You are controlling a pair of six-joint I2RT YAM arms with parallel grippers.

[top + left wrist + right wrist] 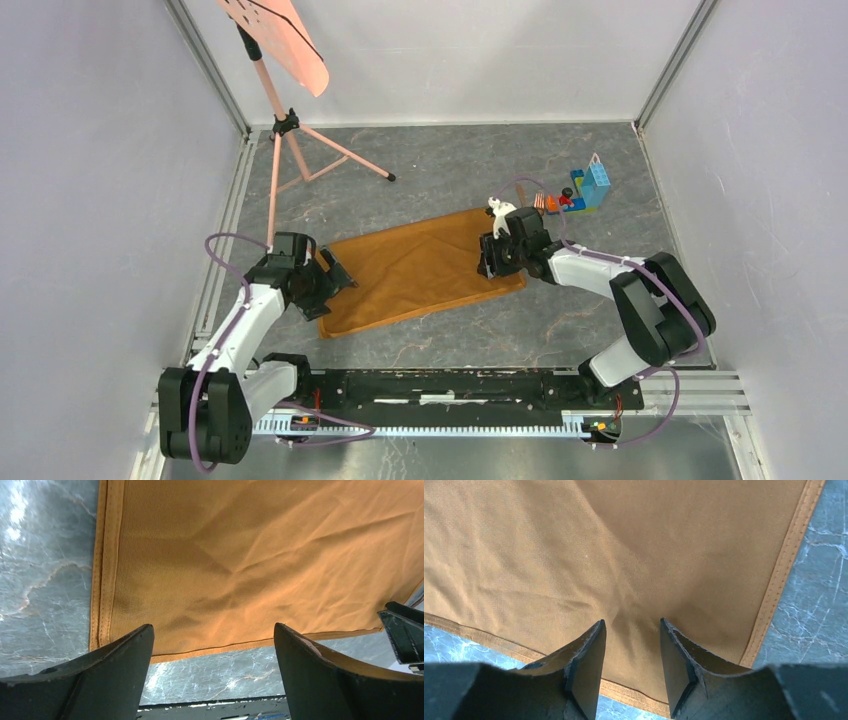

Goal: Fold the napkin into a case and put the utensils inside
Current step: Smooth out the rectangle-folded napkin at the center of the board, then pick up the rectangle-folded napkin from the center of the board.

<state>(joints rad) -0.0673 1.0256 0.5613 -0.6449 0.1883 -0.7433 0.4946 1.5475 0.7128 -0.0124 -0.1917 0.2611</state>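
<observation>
The orange-brown napkin (420,270) lies flat on the marble table as a long rectangle, slanting up to the right. My left gripper (335,280) hovers at its left end, open wide. In the left wrist view the napkin (250,555) shows its hemmed corner ahead of the left gripper (212,630), with bare table between the fingers. My right gripper (488,260) is over the right end. In its wrist view the right gripper (631,625) stands partly open, its tips low on the napkin (624,545), a small wrinkle between them. A small reddish-brown piece (541,203), perhaps one of the utensils, lies by the toy bricks.
A pile of colourful toy bricks (588,188) sits at the back right, just beyond the right wrist. A salmon-pink sheet on a tripod stand (285,130) stands at the back left. Grey walls close in the table on three sides.
</observation>
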